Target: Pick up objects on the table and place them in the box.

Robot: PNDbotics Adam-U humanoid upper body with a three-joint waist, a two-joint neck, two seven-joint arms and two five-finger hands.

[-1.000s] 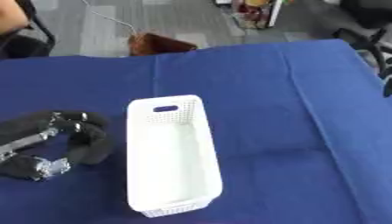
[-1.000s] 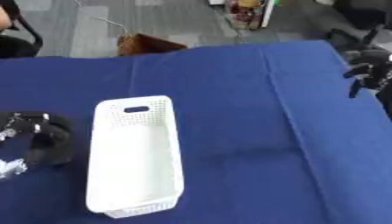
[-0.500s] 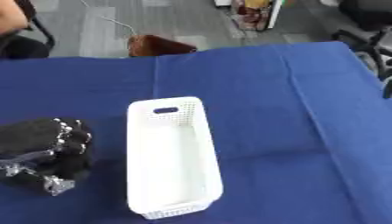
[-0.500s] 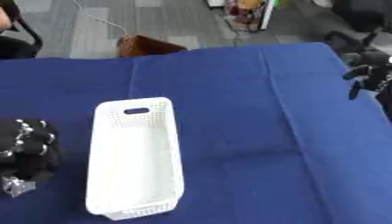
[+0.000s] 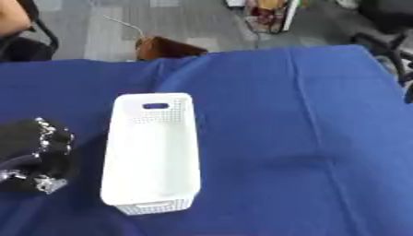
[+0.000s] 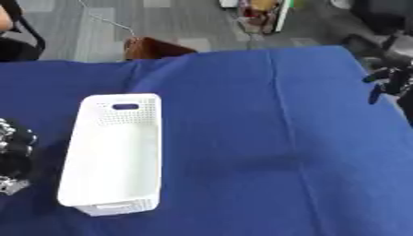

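A white perforated box (image 5: 153, 154) lies lengthwise on the counter (image 5: 290, 138), which is covered by a blue cloth. The box has a handle slot in its far end wall, and its inside shows only white; nothing can be made out in it. No loose objects show on the cloth around the box, so where the things to be picked up lie cannot be told from these views.

Left of the box, near its closer half, is the left hand (image 5: 38, 154), black with silver parts. It sits low on the cloth just beside the box wall without touching it. Its fingers (image 5: 50, 133) look curled in toward the palm, knuckles up, and nothing can be seen held in them; the underside of the hand is hidden, and the wrist runs off the picture's left edge. In the right eye view only a cut-off sliver of this hand shows at the left border.

Well apart from the box, past the counter's far right edge, the right hand (image 6: 389, 80) shows in the right eye view, and just its fingertips at the right edge of the left eye view. Its dark fingers (image 6: 376, 94) hang down, spread and fairly straight, holding nothing; it is blurred and partly cut by the frame.

Beyond the far edge of the counter, behind the box, a brown shape (image 5: 165, 47) stands on the grey floor (image 5: 105, 23), too unclear to name.
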